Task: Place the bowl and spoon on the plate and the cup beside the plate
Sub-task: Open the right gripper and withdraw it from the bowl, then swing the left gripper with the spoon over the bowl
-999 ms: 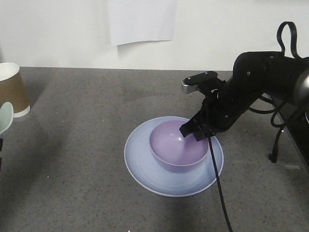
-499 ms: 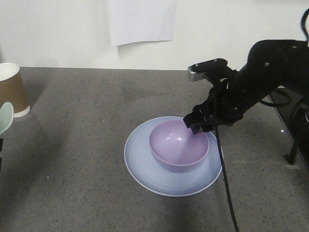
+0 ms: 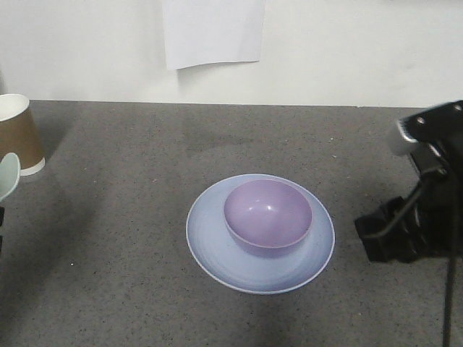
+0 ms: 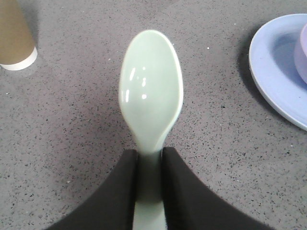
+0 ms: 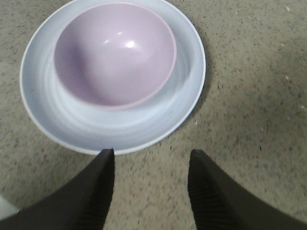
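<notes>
Front and wrist views of a speckled grey table [image 3: 108, 217] set against a white wall [image 3: 362, 50] bearing a plain white paper sheet [image 3: 212, 29]. The lavender bowl [image 3: 268, 215] sits upright on the pale blue plate [image 3: 217, 246], slightly behind the plate's centre. The brown paper cup [image 3: 16, 134] stands upright at the far left, well apart from the plate. The left gripper [image 4: 149, 158] pinches the handle of the mint-green spoon [image 4: 151, 91], whose scoop faces up above the table between cup and plate. The right gripper [image 5: 151, 153] is about half open and holds nothing, its fingertips just outside the plate's rim. Half a second ago the right gripper hung over the bowl's right rim; it has since drawn back to the right edge of the front view, while bowl, plate, cup and spoon are unmoved.
</notes>
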Tool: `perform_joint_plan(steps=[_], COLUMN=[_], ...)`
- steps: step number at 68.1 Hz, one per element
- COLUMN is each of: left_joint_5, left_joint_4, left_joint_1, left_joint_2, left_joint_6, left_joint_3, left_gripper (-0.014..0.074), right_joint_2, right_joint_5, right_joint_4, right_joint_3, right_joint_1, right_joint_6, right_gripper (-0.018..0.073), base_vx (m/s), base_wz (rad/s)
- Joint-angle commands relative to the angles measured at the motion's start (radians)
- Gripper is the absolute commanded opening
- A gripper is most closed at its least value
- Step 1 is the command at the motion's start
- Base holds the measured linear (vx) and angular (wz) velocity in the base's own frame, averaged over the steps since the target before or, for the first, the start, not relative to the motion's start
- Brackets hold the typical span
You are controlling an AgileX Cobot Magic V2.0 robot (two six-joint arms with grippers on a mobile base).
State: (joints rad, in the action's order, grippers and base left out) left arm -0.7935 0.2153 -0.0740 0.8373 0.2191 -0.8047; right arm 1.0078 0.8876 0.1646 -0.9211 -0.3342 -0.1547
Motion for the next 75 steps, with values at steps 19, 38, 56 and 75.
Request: perform_joint_plan(steps=[19, 38, 56, 75], left_joint_5=[0.056, 0.054, 0.056, 0.055], left_joint_4=[0.018, 0.022, 0.084, 0.336], left_joint_1=[-0.007, -0.007, -0.007, -0.007], left_joint_2=[-0.008, -0.008, -0.008, 0.005], left_joint_6=[-0.001, -0.002, 0.165, 0.443], left_joint_3=[-0.023, -0.023, -0.028, -0.028], left_gripper=[0.0066, 0.0066, 0.0066, 0.0067], right_joint_2=[-0.244, -0.25, -0.25, -0.25], right_joint_5=[-0.036, -0.02, -0.021, -0.024], right_joint_4=[0.003, 0.003, 0.003, 0.003], right_joint_3=[0.137, 0.14, 0.14, 0.14], right_joint_1=[0.004, 0.004, 0.004, 0.004], right_joint_6=[-0.003, -0.003, -0.003, -0.003], right_gripper=[0.0308, 0.0302, 0.0302, 0.0302], base_vx=[0.0, 0.0, 0.0, 0.0], base_wz=[0.0, 0.0, 0.0, 0.0])
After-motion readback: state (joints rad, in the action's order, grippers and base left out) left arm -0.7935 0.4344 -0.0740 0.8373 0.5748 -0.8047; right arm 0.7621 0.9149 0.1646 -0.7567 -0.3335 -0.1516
